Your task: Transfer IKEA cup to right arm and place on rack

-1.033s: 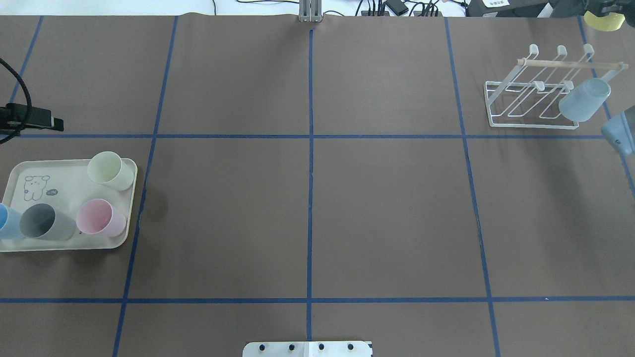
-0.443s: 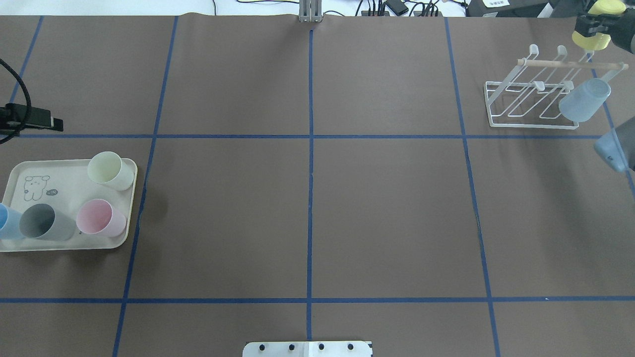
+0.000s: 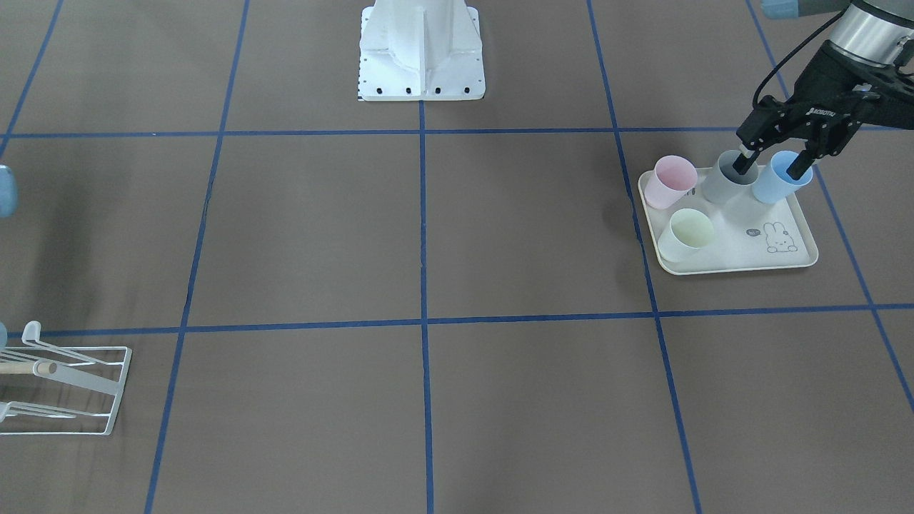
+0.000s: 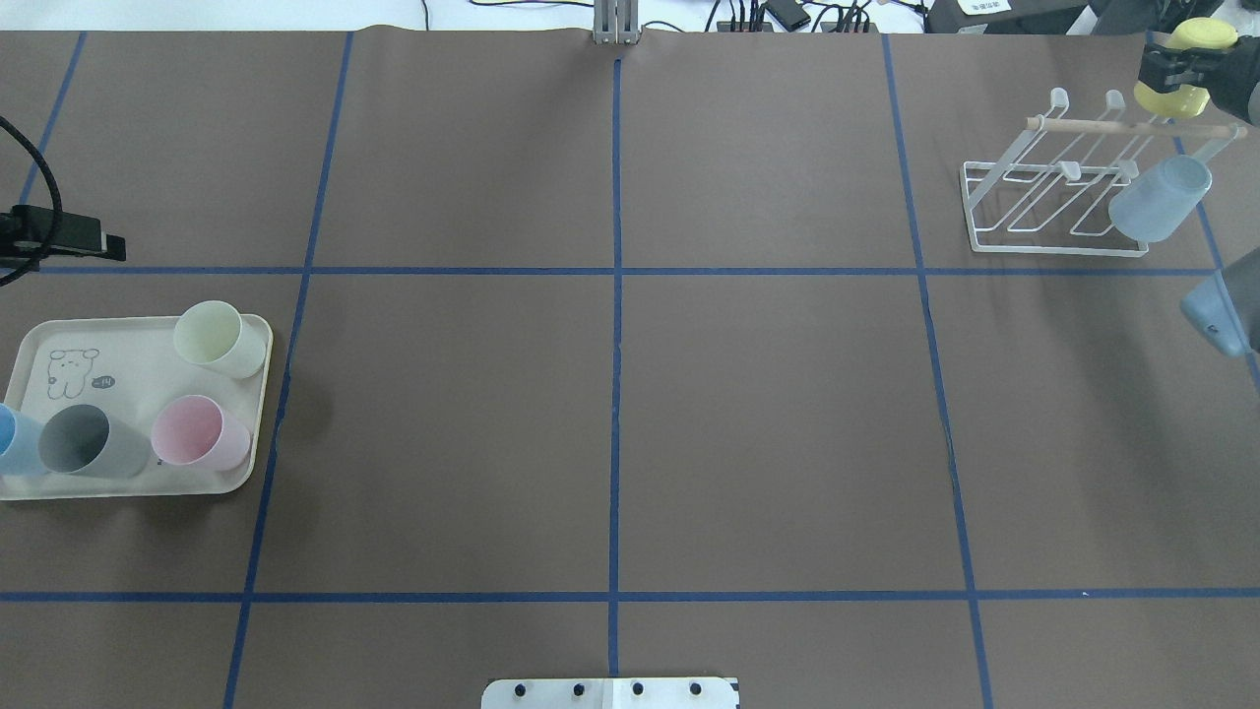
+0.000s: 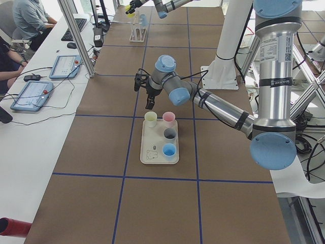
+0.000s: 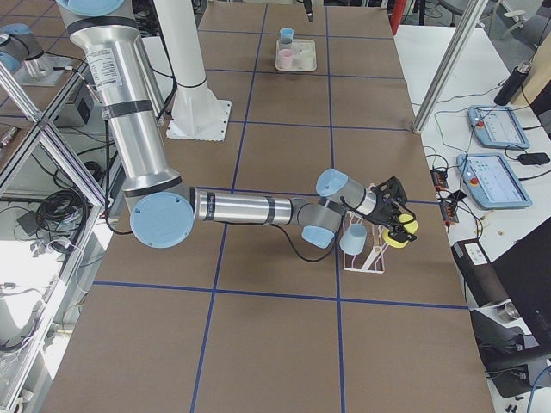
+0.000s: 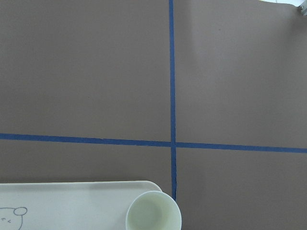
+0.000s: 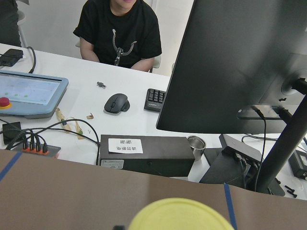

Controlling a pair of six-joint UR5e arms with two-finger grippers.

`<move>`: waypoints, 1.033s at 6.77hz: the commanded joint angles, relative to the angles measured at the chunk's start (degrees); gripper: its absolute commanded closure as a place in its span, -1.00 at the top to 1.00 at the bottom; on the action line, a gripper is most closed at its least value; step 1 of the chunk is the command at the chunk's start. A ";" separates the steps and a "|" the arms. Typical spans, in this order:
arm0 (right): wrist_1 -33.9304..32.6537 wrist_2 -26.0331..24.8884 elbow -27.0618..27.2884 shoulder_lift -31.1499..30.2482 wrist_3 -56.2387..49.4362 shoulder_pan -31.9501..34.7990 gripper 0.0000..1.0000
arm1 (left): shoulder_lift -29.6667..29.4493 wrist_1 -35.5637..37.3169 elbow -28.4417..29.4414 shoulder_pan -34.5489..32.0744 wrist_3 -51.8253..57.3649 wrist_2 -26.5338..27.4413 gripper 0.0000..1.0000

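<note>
On the left of the tabletop (image 4: 610,443), a cream tray (image 4: 128,394) holds a pink cup (image 4: 192,430), a grey cup (image 4: 84,440), a bright blue cup (image 4: 12,443) and a pale green cup (image 4: 212,335). A little farther back, the left gripper (image 3: 771,168) hangs in the air with its jaws wide open. Far off on the right stands the white rack (image 4: 1083,124), with a misty blue cup (image 4: 1160,200) tipped on its right end. Just behind it, the right gripper (image 4: 1181,67) has its jaws closed on the yellow cup (image 4: 1169,98). The cup is over the rack's far right corner. I cannot tell if it touches a prong.
</note>
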 commanded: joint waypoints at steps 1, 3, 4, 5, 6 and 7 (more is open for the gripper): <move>-0.16 -0.07 -0.32 -0.44 0.02 -0.05 -1.00 | -0.04 0.05 0.01 0.04 -0.14 -0.05 1.00; -0.07 -0.07 -0.50 -0.52 0.11 0.03 0.99 | -0.04 0.05 -0.07 0.04 -0.14 -0.05 0.99; -0.07 0.11 -0.32 -0.26 0.11 0.03 1.00 | -0.04 -0.04 -0.07 0.04 -0.14 -0.05 1.00; -0.07 0.72 0.03 0.00 0.03 0.64 1.00 | -0.04 0.05 0.01 0.13 -0.14 0.04 1.00; -0.24 3.51 2.90 0.44 0.37 1.87 1.00 | -0.21 0.05 1.23 0.30 0.29 -0.05 1.00; -0.68 9.11 4.67 0.44 0.64 4.49 1.00 | -0.99 0.74 3.68 0.56 0.73 -0.31 0.99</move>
